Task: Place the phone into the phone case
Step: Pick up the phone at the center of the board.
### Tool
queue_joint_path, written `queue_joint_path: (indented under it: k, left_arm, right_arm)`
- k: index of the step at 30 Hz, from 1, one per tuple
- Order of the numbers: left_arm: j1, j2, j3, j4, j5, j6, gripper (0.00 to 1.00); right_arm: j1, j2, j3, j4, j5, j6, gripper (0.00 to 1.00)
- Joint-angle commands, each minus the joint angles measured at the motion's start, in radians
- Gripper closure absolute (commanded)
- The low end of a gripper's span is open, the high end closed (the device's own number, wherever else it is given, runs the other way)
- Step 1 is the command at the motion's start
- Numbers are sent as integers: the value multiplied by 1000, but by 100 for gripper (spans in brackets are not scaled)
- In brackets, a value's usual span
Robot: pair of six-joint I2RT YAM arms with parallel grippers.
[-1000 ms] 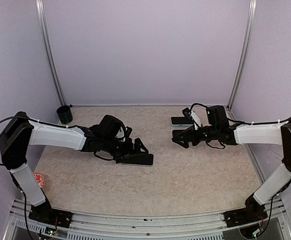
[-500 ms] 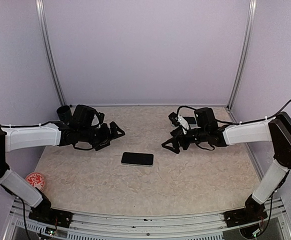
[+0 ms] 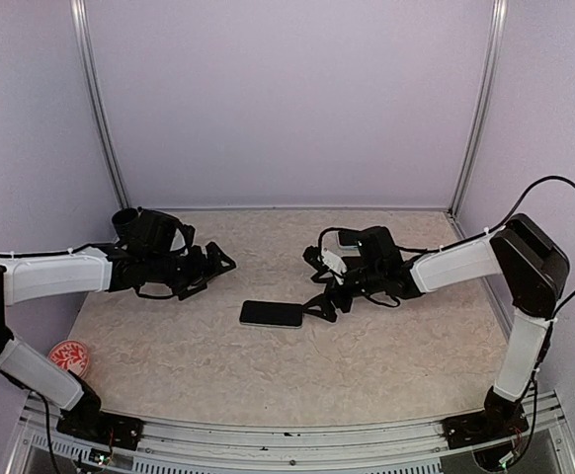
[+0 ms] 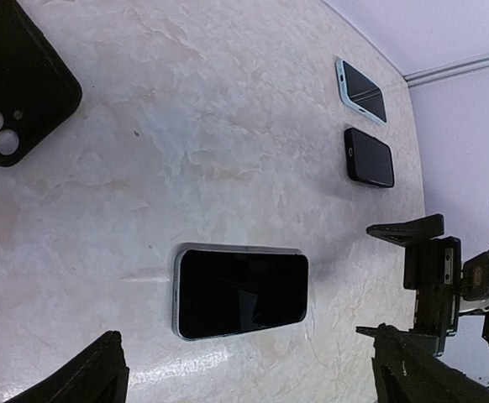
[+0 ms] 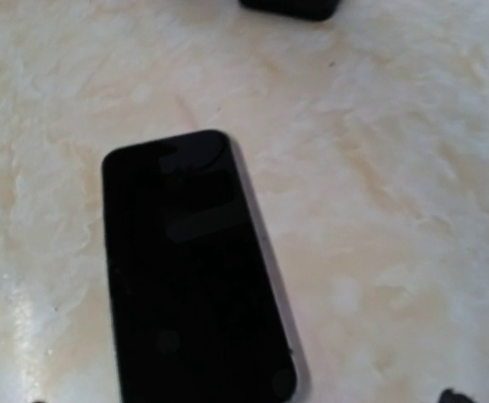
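At the centre of the top view, the phone [image 3: 271, 314] is lying flat on the table [image 3: 386, 365], dark screen up, with its long side running left to right. Nothing is touching it.

Left of the phone and slightly higher in that frame, the left pincer [image 3: 218, 267] is hovering over the table with its fingers spread wide and gripping nothing. The left wrist view is showing the same: the two fingers [image 4: 102, 374] are sitting in the lower left and lower right corners, and the phone [image 4: 240, 291] is lying between and beyond them, untouched.

The phone case [image 4: 18, 80] is lying flat in the upper left corner of the left wrist view. It is black, its camera cut-outs are showing, and it is well apart from the phone.

Just right of the phone in the top view, the right pincer [image 3: 315, 286] is pointing at the phone's right end, with its jaws apart and empty. At the right side of the left wrist view, the right pincer [image 4: 364, 280] is showing both fingers spread.

The phone [image 5: 194, 269] is filling the lower centre of the right wrist view, and one dark fingertip [image 5: 454, 395] is showing in the lower right corner.

Toward the upper right of the left wrist view, a blue-edged phone [image 4: 362, 91] and a black phone [image 4: 369, 157] are lying near each other without touching.

A red-and-white disc [image 3: 70, 355] is lying at the lower left of the top view.
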Motion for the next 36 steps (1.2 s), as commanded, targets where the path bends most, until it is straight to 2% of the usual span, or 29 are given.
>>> queue_joint_path:
  k: [1, 13, 32, 36]
  left_arm:
    - [23, -28, -24, -10, -7, 12, 1]
    - [90, -18, -54, 10, -15, 33, 1]
    - [106, 5, -61, 41, 9, 33, 1]
    - [108, 5, -62, 43, 14, 32, 1]
  right_arm:
    - [24, 55, 39, 35, -27, -54, 0]
    - [54, 167, 102, -7, -47, -110, 0]
    - [79, 267, 158, -76, -5, -138, 0]
    - [82, 283, 172, -95, -10, -143, 4]
